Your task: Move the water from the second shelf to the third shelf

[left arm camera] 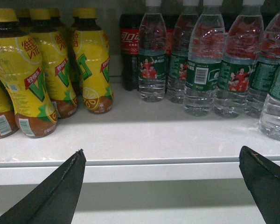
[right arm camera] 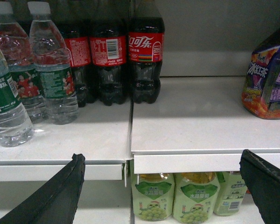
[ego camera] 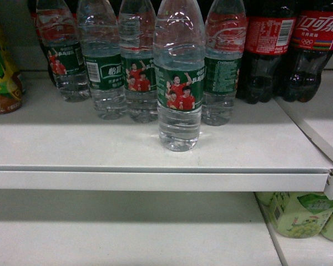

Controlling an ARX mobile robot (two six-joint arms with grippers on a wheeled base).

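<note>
Several water bottles with green labels stand on the second shelf. One water bottle stands alone in front of the row. Neither gripper shows in the head view. My left gripper is open, its black fingers spread wide just before the shelf's front lip, and the water row stands further back to the right. My right gripper is open too, facing the seam between two boards, with water at the far left. A lower white board shows beneath; I cannot tell whether it is the third shelf.
Dark cola bottles stand right of the water. Yellow tea bottles crowd the left end. Green grape drink packs sit under the right-hand board, and a purple pack stands on it. A clear tag clip hangs at the shelf corner.
</note>
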